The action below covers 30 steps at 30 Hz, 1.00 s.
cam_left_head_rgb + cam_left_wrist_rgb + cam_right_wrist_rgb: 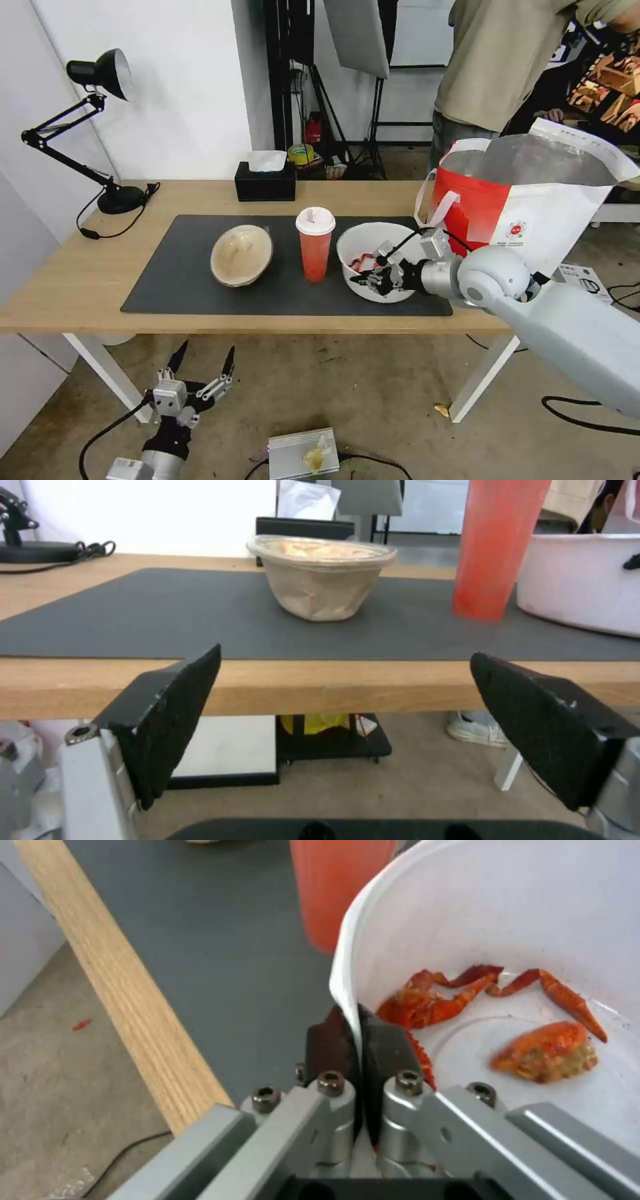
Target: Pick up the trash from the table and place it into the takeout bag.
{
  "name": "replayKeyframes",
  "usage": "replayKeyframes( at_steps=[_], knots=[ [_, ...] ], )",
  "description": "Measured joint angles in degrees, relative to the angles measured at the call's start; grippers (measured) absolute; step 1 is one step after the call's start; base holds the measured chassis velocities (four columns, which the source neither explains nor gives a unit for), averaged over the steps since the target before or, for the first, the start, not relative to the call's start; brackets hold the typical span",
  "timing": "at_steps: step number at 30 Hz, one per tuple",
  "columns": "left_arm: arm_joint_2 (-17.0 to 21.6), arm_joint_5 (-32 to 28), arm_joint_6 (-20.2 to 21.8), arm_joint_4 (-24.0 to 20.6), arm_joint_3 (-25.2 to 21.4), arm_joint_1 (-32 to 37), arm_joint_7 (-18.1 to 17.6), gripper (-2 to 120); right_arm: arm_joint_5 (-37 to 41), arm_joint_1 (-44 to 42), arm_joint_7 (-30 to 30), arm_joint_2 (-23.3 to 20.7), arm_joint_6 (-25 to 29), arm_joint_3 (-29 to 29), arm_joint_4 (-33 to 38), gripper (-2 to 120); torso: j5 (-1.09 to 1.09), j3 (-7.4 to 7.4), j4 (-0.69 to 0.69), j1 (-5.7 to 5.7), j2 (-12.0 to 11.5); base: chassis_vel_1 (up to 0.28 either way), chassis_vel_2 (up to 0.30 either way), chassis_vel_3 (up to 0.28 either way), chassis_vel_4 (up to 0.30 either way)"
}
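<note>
Three pieces of trash stand on the dark mat of the table point(80, 287): a beige lidded bowl point(241, 255) point(320, 575), a red drink cup point(315, 244) point(497, 545) point(337, 885) and a wide white bowl point(367, 243) point(580, 585) point(507, 905) holding red crayfish scraps point(460, 1000). My right gripper point(375, 279) point(357, 1025) is shut on the white bowl's near rim, one finger inside and one outside. Below the table's front edge, on the left, my left gripper point(203, 360) point(347, 690) hangs open, facing the beige bowl. The takeout bag point(527, 200) stands open at the table's right end.
A black tissue box point(265, 181) sits at the back edge, and a black desk lamp point(100, 133) at the far left. Behind the bag stands a person. On the floor lie a small metal box point(303, 455) and cables.
</note>
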Motion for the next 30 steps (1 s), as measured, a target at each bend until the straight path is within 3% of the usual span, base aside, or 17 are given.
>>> replayKeyframes(
  at_steps=[16,30],
  knots=[
    [-0.3,-0.1,-0.4,-0.3,-0.6,0.5,0.1,100,-0.3,-0.7,0.3,-0.5,0.0,0.8,1.5,0,0.0,0.0,0.0,0.0,0.0,0.0,0.0,0.0,0.0],
    [0.4,-0.1,-0.4,-0.9,-0.7,0.9,0.0,100,-4.9,0.4,-1.3,-5.7,1.7,3.5,7.5,0,0.0,0.0,0.0,0.0,0.0,0.0,0.0,0.0,0.0]
  ],
)
